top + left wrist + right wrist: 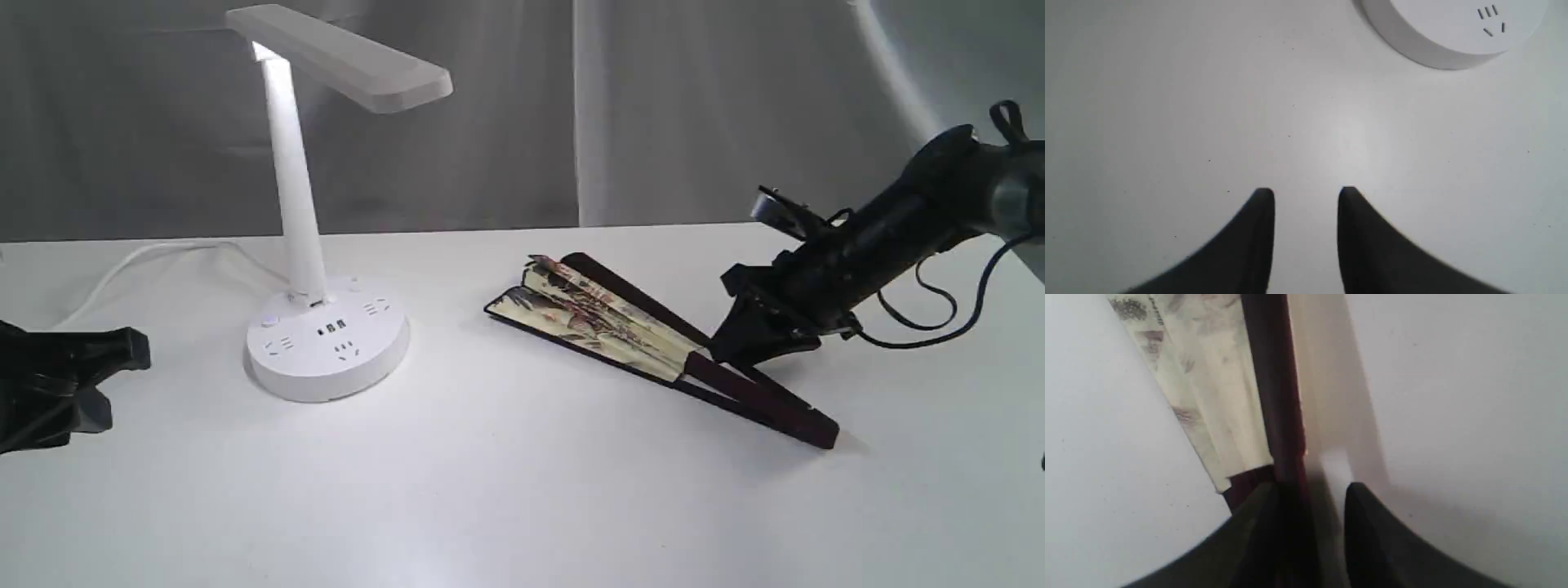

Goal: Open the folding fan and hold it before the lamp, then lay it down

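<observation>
Fan (604, 327), one — lamp (295, 204), one — clearly apart

Bright lamp (295, 188) glow, blurred close-ups

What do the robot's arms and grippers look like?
Both are black. The left gripper and right gripper each have two curved jaws tapering to blunt tips. The right arm is a dark, tubular link with thin black cables looping loosely beneath it. No markings show.
</observation>
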Motion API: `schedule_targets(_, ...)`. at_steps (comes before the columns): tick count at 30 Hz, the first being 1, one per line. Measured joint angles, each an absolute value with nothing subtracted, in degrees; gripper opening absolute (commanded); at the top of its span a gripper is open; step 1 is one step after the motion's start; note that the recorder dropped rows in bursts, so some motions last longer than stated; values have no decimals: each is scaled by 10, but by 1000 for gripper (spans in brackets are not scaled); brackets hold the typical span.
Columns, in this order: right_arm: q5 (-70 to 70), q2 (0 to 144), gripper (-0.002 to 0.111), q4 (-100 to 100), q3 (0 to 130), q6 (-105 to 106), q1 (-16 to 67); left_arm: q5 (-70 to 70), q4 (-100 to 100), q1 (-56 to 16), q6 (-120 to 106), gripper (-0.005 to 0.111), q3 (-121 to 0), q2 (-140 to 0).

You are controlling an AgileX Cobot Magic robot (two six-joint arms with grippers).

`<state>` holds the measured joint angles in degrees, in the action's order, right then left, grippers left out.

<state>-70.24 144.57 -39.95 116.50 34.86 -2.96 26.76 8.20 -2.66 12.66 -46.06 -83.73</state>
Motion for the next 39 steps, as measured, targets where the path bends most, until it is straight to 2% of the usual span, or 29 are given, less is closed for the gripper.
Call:
schedule_targets(18,-702,1445,28,-391,1150,330,15,268,82,-27,127,28,-461,-837)
schedule_targets(25,-702,1440,17,-398,1145,330,16,268,82,-27,127,28,-461,-837)
schedule_targets(29,-702,1433,0,-397,1144,329,16,268,84,-27,127,28,-461,-837)
schedule_targets(39,-702,1402,0,-406,1143,329,17,267,87,-27,127,28,-461,-837)
